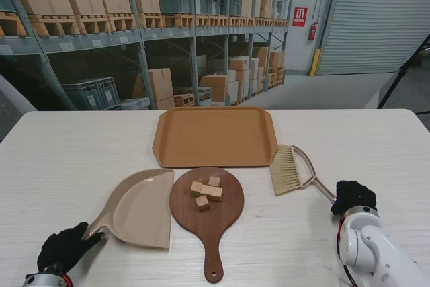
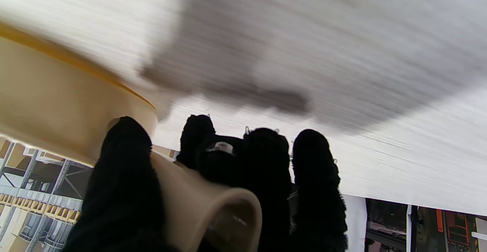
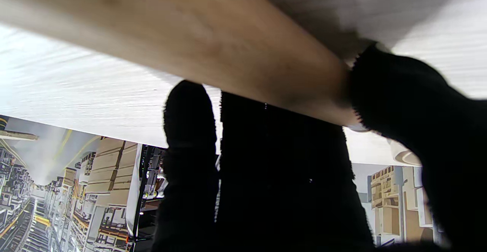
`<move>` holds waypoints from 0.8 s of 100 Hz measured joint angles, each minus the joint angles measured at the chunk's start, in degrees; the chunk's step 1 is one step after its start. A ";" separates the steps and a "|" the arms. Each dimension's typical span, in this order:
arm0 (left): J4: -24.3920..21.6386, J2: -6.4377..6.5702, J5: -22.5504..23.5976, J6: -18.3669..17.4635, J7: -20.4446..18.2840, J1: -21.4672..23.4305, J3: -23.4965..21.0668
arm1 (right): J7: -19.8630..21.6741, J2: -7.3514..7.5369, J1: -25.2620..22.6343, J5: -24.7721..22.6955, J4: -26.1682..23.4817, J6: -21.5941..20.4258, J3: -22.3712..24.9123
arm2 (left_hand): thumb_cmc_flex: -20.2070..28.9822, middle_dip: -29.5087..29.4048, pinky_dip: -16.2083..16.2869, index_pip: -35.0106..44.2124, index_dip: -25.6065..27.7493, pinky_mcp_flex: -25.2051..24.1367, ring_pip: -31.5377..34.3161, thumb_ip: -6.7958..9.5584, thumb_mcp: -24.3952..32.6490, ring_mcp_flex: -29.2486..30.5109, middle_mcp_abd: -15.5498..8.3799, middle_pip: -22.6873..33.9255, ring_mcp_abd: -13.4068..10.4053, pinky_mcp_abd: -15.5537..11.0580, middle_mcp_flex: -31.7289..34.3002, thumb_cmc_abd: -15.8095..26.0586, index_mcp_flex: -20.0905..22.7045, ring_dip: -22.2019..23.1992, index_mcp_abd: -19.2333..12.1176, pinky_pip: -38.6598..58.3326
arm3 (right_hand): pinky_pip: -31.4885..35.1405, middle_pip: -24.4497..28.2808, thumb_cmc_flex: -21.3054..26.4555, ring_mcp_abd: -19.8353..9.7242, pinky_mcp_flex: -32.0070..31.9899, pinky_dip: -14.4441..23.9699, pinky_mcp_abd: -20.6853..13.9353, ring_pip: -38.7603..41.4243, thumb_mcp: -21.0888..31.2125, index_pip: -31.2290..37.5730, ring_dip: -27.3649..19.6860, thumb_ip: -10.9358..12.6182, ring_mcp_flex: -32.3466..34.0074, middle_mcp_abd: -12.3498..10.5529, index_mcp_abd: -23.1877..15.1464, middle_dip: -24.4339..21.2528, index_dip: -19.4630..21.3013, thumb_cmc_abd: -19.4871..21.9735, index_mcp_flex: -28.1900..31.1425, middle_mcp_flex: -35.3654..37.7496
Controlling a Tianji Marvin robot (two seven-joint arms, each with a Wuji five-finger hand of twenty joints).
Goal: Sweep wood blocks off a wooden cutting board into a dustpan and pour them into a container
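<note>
- Left hand, black-gloved: fingers wrapped round the handle of the beige plastic dustpan, near the table's front-left corner.
- Right hand, black-gloved: clamped on the wooden handle of the pale-bristled brush.
- Five light wood blocks: clustered on the round brown wooden cutting board, mid-table.
- Orange rectangular plastic tray: toward the far edge.
- Risk: the dustpan's lip lies beside the board, not overlapping; swept blocks may slip under it or roll away.

Blocks on cutting board; dustpan left, brush right, tray behind.
</note>
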 measured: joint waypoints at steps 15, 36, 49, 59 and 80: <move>0.01 0.00 0.02 0.02 0.03 0.01 0.00 | -0.38 -0.05 0.66 0.76 0.55 0.08 -0.34 | 0.00 0.00 0.00 0.00 0.00 -0.01 -0.01 0.00 0.00 0.00 0.00 0.00 -0.01 0.00 0.00 0.00 0.00 0.00 0.00 0.00 | 2.45 -0.19 0.49 0.00 2.87 0.63 -0.01 1.40 0.22 0.01 -0.04 -0.01 2.88 -0.04 0.35 -0.23 -2.27 -2.69 2.58 2.72; 0.10 0.00 0.13 0.02 0.17 0.01 0.00 | 0.58 -0.06 0.89 1.99 0.37 0.54 -0.29 | 0.00 0.00 0.00 0.00 -0.07 -0.01 -0.04 0.00 0.00 0.00 -0.01 -0.01 -0.01 0.00 0.00 0.00 0.00 0.00 -0.01 0.00 | 3.45 0.13 0.62 0.00 3.52 0.75 -0.01 4.52 0.08 -0.14 0.15 3.29 3.30 -0.03 0.40 4.27 2.02 -3.28 3.13 2.65; 0.13 0.00 0.14 0.02 0.17 0.00 0.02 | 0.39 -0.26 0.94 3.98 0.37 1.02 -0.31 | 0.00 0.00 0.00 0.00 -0.07 -0.01 -0.05 0.00 0.00 0.00 -0.01 -0.02 -0.01 -0.01 0.00 0.00 0.00 0.00 -0.02 0.00 | 7.92 2.21 0.13 0.07 2.87 -4.35 0.15 9.28 -1.09 -0.80 0.71 14.33 1.98 0.15 0.88 6.20 9.24 -4.94 3.32 2.30; 0.17 0.01 0.13 0.03 0.17 -0.02 0.05 | -0.32 -0.59 1.05 6.06 0.59 1.82 -0.45 | 0.00 -0.01 0.00 0.00 -0.07 -0.01 -0.06 0.00 0.00 0.00 -0.01 -0.02 -0.01 -0.01 0.00 0.00 0.00 0.00 -0.03 0.00 | 11.12 5.24 -0.39 0.71 2.55 -5.80 1.17 13.09 -2.20 -0.83 0.71 24.80 1.29 0.71 1.38 7.70 14.37 -6.75 4.49 1.86; 0.19 0.01 0.13 0.09 0.21 -0.03 0.07 | -0.89 -1.19 1.14 6.96 0.74 3.36 -0.73 | 0.00 -0.12 0.00 0.00 -0.08 -0.01 -0.09 0.00 0.00 0.00 -0.02 -0.03 -0.01 -0.01 0.00 0.00 0.00 0.00 -0.03 0.00 | 15.67 8.91 -0.47 1.42 2.30 -8.59 3.21 17.72 -4.49 -0.84 0.72 36.45 1.28 1.07 1.73 9.96 21.35 -7.67 6.80 1.86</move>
